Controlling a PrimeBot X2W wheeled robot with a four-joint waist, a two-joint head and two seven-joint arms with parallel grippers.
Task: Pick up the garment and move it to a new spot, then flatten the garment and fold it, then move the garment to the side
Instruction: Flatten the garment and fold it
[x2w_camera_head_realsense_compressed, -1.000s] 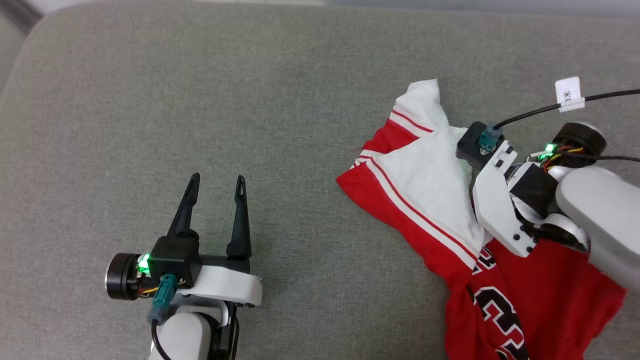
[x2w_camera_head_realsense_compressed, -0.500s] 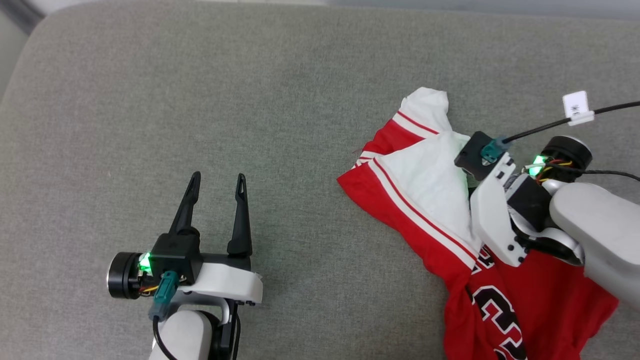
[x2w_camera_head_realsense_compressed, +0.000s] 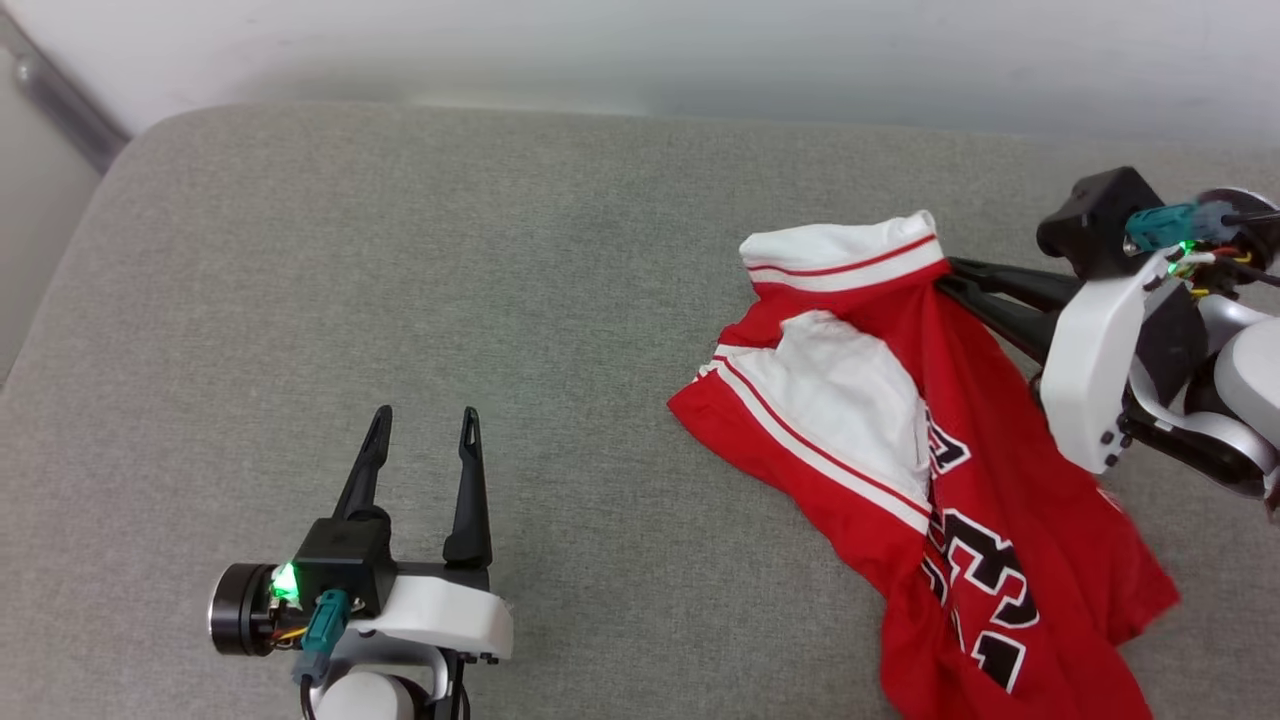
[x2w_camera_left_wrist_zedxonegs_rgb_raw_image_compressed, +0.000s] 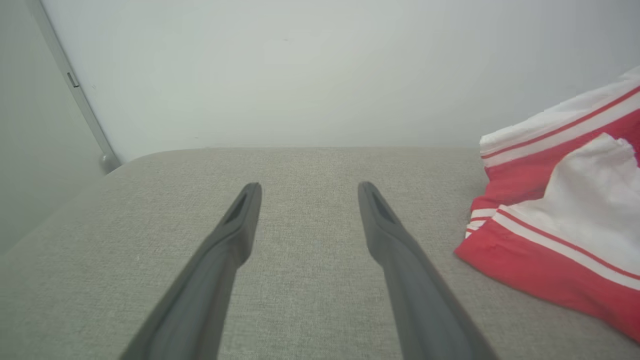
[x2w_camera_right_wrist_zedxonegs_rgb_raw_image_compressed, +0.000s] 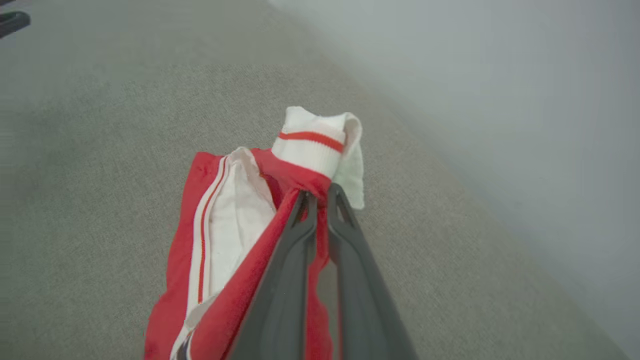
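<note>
**Right tool takes hold of the jersey.** The robot's right tool (x2w_camera_head_realsense_compressed: 950, 278) has just clamped its 2 long dark fingers (x2w_camera_right_wrist_zedxonegs_rgb_raw_image_compressed: 285, 280) onto a fold of the red basketball jersey with white short sleeves and striped trim (x2w_camera_head_realsense_compressed: 1000, 430). It grips the red cloth just below a white, red-striped sleeve cuff.

1 second ago that tool was bent down over the crumpled shirt. Now it reaches in from the right, angled less steeply down. The cloth at the pinch is drawn up into a ridge that runs down towards the black, white-edged print.

In the right wrist view the fingers press together with red fabric bunched between them, and the cuff flops past their tips. The rest of the jersey lies rumpled on the right half of the grey upholstered cushion (x2w_camera_head_realsense_compressed: 400, 250), its lower part running off the bottom edge of the head view.

The head camera has also tipped up, bringing the pale wall (x2w_camera_head_realsense_compressed: 600, 50) behind the cushion into sight.

The left tool (x2w_camera_head_realsense_compressed: 425, 420) hovers spread wide and holds nothing. It is well apart from the jersey, at the lower left, with bare cushion ahead of it.

The grip suggests step 1, picking up the garment, is under way. The carry to a new spot, the flattening and the fold all appear yet to come. A 1-point hold on loose cloth may let the shirt swing or bunch as it rises.
</note>
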